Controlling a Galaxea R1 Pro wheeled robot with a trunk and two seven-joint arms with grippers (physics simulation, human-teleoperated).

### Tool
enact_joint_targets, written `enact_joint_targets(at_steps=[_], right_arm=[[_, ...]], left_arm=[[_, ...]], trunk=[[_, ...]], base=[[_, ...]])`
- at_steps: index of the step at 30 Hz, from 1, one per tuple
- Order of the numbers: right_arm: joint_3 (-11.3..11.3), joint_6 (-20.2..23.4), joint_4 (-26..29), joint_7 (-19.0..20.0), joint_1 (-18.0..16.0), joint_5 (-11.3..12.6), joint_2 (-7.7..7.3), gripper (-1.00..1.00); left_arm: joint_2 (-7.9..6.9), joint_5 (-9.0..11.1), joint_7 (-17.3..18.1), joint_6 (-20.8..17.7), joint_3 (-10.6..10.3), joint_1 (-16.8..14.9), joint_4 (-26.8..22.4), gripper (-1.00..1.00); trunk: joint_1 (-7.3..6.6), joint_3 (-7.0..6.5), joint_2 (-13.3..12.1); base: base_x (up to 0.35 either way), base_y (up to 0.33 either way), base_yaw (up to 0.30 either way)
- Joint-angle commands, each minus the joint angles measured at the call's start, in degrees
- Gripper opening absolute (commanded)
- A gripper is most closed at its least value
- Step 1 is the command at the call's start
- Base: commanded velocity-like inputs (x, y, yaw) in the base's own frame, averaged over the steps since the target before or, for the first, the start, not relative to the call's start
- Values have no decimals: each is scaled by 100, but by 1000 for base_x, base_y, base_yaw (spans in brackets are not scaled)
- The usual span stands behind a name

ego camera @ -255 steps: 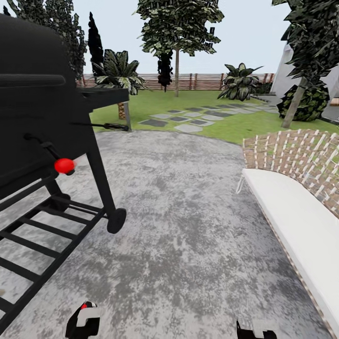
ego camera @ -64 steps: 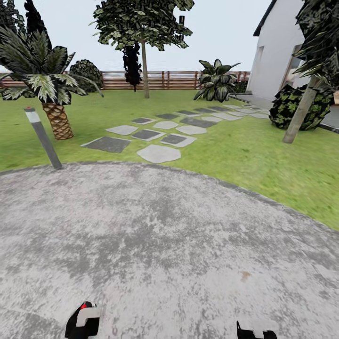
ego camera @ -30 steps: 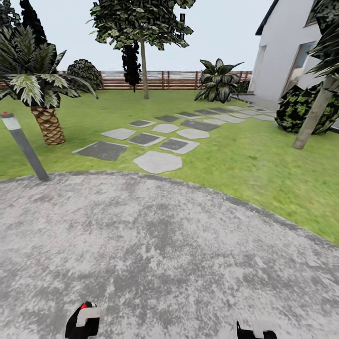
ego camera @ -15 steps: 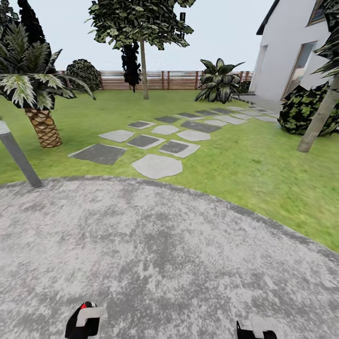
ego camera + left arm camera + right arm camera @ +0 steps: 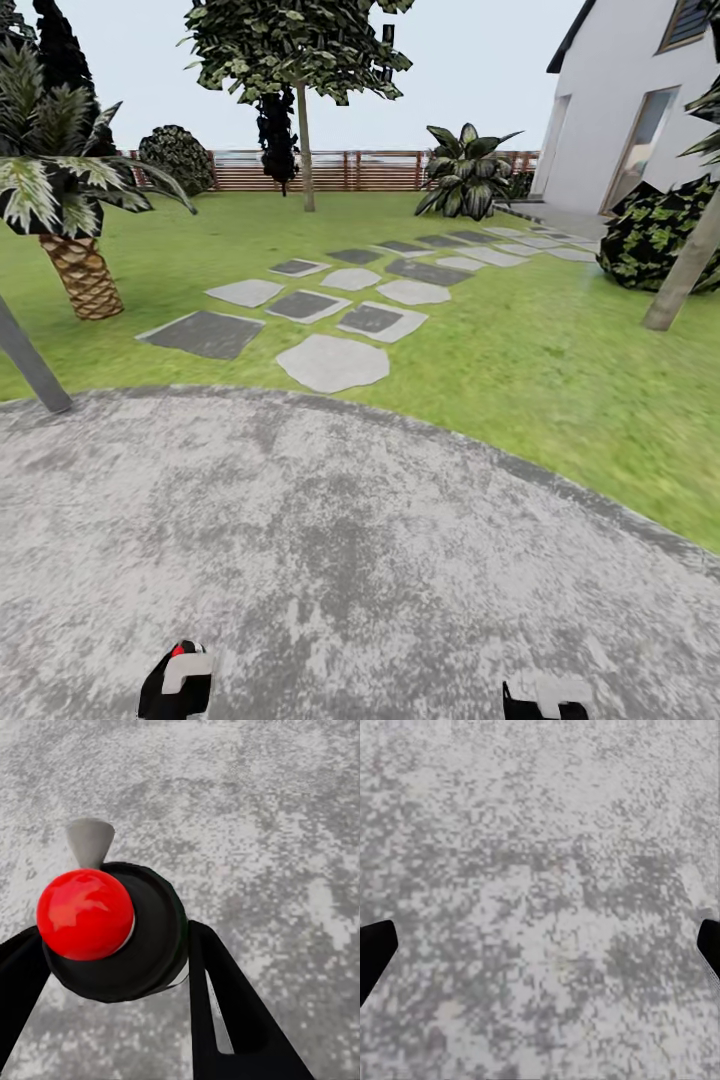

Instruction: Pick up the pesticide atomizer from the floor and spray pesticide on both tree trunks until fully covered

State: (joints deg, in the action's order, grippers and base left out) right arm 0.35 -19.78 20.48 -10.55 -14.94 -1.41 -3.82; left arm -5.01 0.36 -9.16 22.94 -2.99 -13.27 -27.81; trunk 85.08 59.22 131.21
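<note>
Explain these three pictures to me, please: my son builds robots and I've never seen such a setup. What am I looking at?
It is a simulated wheeled robot with two arms. The wide picture comes from its head camera, looking over grey concrete floor toward a lawn, stepping stones and several trees. The other two come from cameras by each pincer. The left pincer holds the pesticide atomizer, a dark bottle with a red top, between its black fingers. The right pincer is open and holds nothing, with bare concrete below.
</note>
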Motion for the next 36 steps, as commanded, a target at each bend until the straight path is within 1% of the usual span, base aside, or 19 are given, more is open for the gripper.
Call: enact_joint_targets(at_steps=[1,36], right_arm=[[0,0,0,0,0,0,0,100],[0,-3,0,-9,0,0,4,100]], left_arm=[[0,-1,2,0,0,0,-1,-100],[0,-5,-7,0,4,0,3,-100]], trunk=[[0,0,0],[0,0,0]], base=[[339,0,0],[339,0,0]])
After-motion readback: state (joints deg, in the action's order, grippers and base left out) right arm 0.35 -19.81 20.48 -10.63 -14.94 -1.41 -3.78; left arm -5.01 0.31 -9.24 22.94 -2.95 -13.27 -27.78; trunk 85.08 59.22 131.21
